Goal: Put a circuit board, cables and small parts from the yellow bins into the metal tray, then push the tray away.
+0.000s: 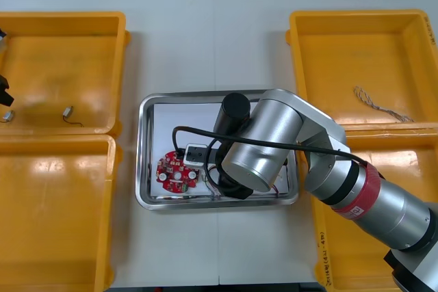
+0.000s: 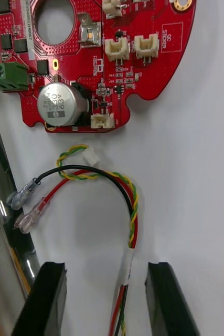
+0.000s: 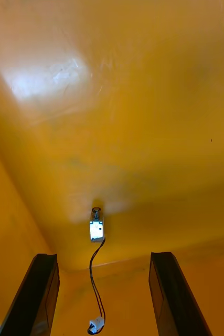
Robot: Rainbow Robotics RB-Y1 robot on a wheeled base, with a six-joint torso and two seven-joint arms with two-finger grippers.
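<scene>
Seemingly without contact, right gripper straddles red-yellow cable.

On the table, the tray sat in the middle, flanked by the far left bin, the near left bin, the far right bin and the near right bin. A circuit board lay in the tray's near left part. A cable lay just beside it, running back between the spread fingers of the right gripper over the tray. A small metal part lay in the far left bin, ahead of the left gripper. A twisted cable lay in the far right bin.
</scene>
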